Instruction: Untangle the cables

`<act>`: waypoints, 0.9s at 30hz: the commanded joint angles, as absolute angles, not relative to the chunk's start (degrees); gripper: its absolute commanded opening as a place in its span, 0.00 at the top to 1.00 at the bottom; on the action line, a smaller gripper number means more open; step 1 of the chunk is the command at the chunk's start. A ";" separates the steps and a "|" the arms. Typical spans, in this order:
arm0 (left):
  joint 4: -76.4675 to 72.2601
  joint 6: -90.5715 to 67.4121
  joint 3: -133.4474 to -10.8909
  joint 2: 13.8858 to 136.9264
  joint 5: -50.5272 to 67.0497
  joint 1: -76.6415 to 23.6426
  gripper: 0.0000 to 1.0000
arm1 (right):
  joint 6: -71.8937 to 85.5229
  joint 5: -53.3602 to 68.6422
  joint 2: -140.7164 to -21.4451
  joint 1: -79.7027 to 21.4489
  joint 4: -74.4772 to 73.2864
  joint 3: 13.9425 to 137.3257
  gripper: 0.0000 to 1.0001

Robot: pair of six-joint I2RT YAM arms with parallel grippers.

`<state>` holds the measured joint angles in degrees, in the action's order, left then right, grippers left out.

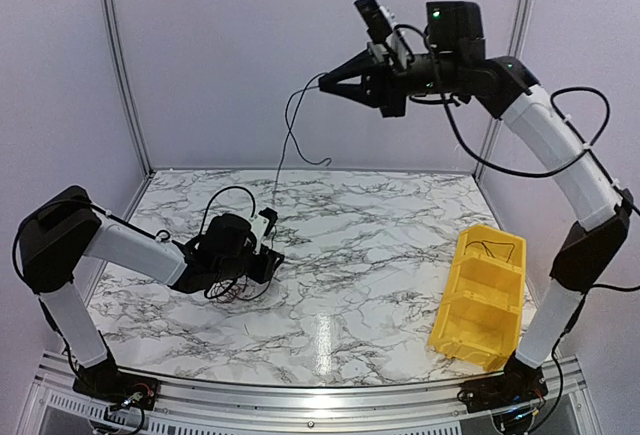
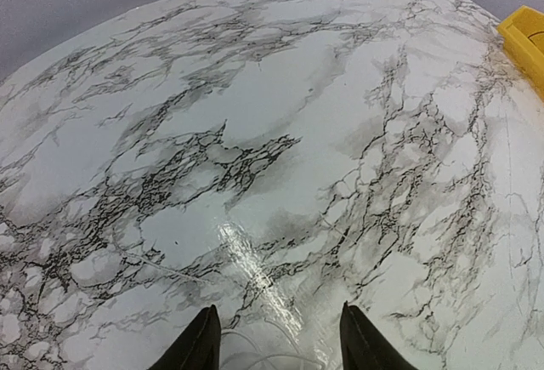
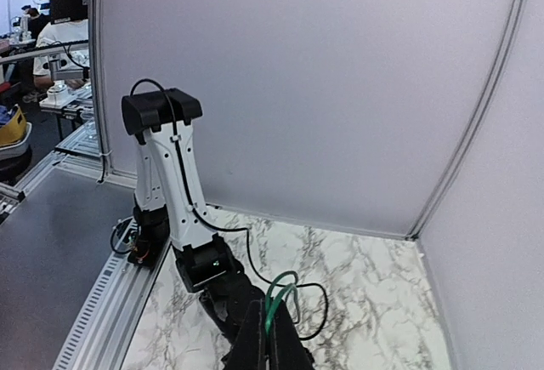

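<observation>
The marble tabletop (image 1: 380, 255) fills the lower half of the overhead view. The right arm (image 1: 545, 130) reaches high to upper centre, its jaws pinched tight on a thin dark cable (image 1: 287, 115) that hangs down toward the tabletop. The left arm (image 1: 130, 245) lies low at centre left, its jaws standing apart with no grip to be seen. A yellow bin (image 1: 480, 300) sits at lower right. The other cables (image 1: 235, 290) lie tangled beneath the left jaws. In the left wrist view a whitish wire (image 2: 255, 360) curls between them.

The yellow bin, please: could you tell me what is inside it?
One thin black cable lies at the far end of the yellow bin. Its near part is open to view and looks empty.
</observation>
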<state>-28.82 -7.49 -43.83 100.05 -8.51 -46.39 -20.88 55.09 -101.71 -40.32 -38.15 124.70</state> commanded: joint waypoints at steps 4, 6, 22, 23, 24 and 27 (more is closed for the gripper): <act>-31.59 -9.04 -42.82 98.77 -8.97 -44.74 0.50 | -23.31 52.82 -98.76 -33.08 -40.37 128.31 1.00; -31.56 -9.09 -42.41 97.85 -9.29 -44.65 0.50 | -22.41 53.77 -97.61 -30.28 -39.72 127.31 1.00; -25.33 -8.74 -41.16 99.22 -11.59 -41.85 0.49 | -5.28 61.92 -90.83 -1.26 -22.46 126.99 1.00; -25.09 -8.82 -41.09 99.12 -11.49 -41.84 0.48 | -4.81 61.85 -90.50 -0.70 -21.41 126.28 1.00; -25.01 -8.85 -40.95 98.90 -11.21 -41.84 0.47 | -4.84 61.44 -90.27 0.76 -21.02 125.65 1.00; -25.05 -9.06 -40.74 97.80 -10.47 -41.84 0.45 | -5.15 59.97 -88.89 3.47 -20.01 123.01 1.00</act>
<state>-27.11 -8.64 -41.50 98.67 -10.57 -41.93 -7.90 59.94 -90.70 0.75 -24.43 125.23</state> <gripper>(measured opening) 0.538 0.021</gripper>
